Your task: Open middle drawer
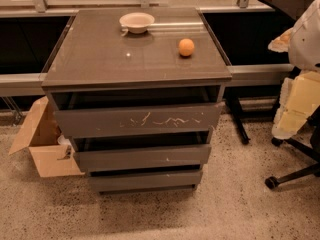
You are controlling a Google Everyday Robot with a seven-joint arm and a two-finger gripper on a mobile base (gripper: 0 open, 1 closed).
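The middle drawer has a plain dark grey-brown front with a few tiny white specks. It sits between the scratched top drawer front and the narrower bottom drawer front. A dark gap shows above each front, and none shows its inside. My gripper is in view. A white rounded part of my arm shows with its fingers at the right edge, well right of the cabinet and apart from it.
On the cabinet top stand a white bowl and an orange. An open cardboard box lies on the floor at the left. An office chair stands at the right. A rail and windows run behind.
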